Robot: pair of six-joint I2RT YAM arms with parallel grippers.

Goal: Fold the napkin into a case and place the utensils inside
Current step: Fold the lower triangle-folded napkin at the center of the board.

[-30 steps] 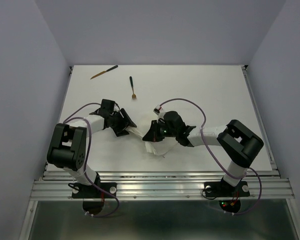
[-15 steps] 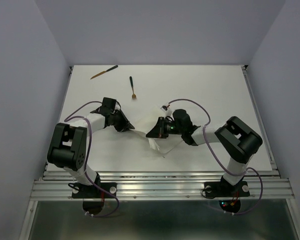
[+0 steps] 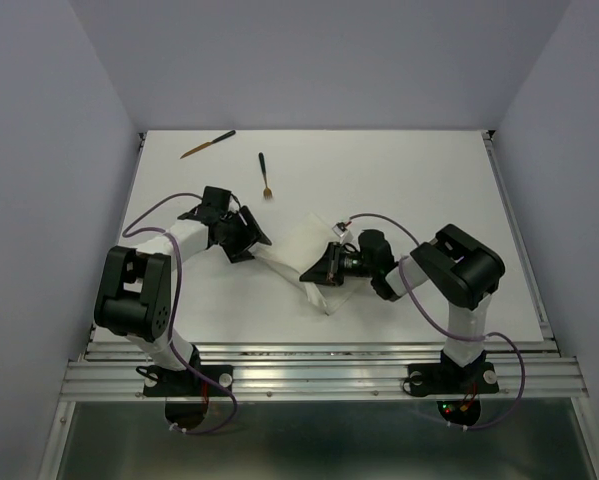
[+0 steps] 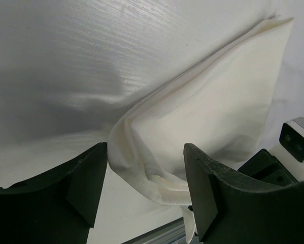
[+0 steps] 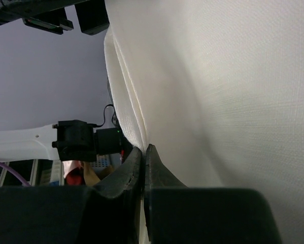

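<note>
The white napkin (image 3: 301,248) lies partly folded and rumpled on the table between the two arms. My left gripper (image 3: 259,243) sits at its left end, open. A raised fold of the napkin (image 4: 217,107) lies between the spread fingers of that gripper (image 4: 145,178), touching the left one only. My right gripper (image 3: 305,273) is shut on the napkin's (image 5: 217,91) layered edge, and that gripper (image 5: 144,151) holds the cloth up off the table. Two brown utensils lie at the back left, a knife (image 3: 207,145) and a fork (image 3: 264,175). No finished case shows.
The white table (image 3: 429,180) is boxed in by pale walls on three sides. A metal rail (image 3: 319,375) runs along the near edge by the arm bases. Purple cables (image 3: 374,218) loop over both arms. The right arm's wrist (image 4: 296,137) shows past the cloth.
My right gripper has drawn back to the right with the napkin edge, stretching the cloth out. The left gripper has shifted slightly toward the back and stands open at the napkin's left end.
</note>
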